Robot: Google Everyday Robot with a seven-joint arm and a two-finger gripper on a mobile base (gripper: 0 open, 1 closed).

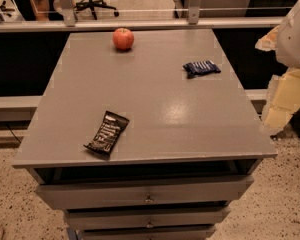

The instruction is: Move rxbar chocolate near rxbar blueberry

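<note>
Two bars lie well apart on the grey worktop (155, 109). The rxbar chocolate (107, 133), a flat bar in a glossy black wrapper with white lettering, sits near the front left corner, just back from the front edge. The rxbar blueberry (201, 68), a flat bar in dark navy wrap, rests by the right edge towards the back. A round red apple (123, 38) stands near the back edge. The gripper is in view, its fingers wide apart; it shows with a white rounded robot part (295, 34) beyond the right edge. You look to be at the approach step, with nothing grasped. Next, bring the gripper over the black bar, across its narrow width.
</note>
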